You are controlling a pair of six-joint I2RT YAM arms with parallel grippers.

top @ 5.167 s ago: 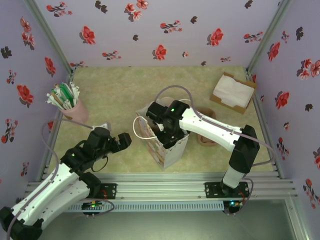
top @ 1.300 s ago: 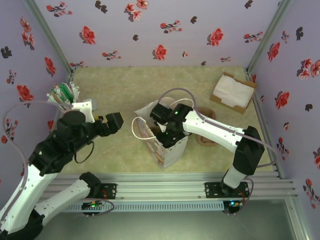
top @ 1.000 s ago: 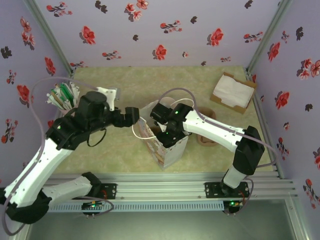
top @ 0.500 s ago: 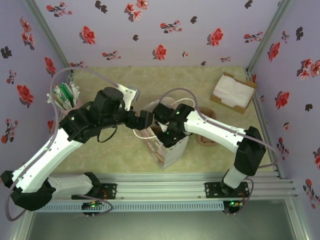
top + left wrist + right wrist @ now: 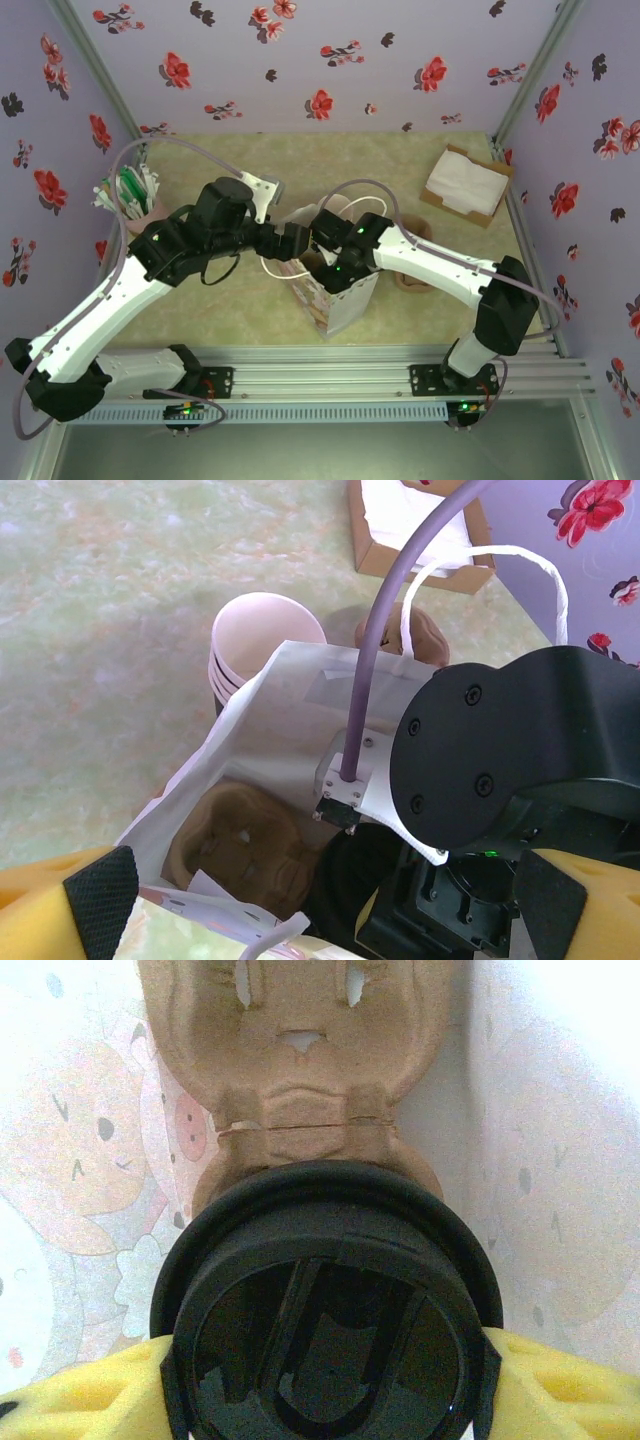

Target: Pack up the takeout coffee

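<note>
Swinging up from its rest at the counter's 7 o'clock corner, the left arm (image 5: pixel 150 270) now has its left jaws, spread wide and empty, at the 9 o'clock rim of the paper bag (image 5: pixel 345 300), probably to steady or spread its mouth. Inside the bag, the right jaws grip the takeout coffee (image 5: pixel 325 1310) with yellow pads (image 5: pixel 90 1400) pressed to its lid at 9 and 3 o'clock, keeping it upright over the near well of the pulp carrier (image 5: pixel 290 1050), whose free well lies at 12 o'clock; seating it there looks nearly done.
</note>
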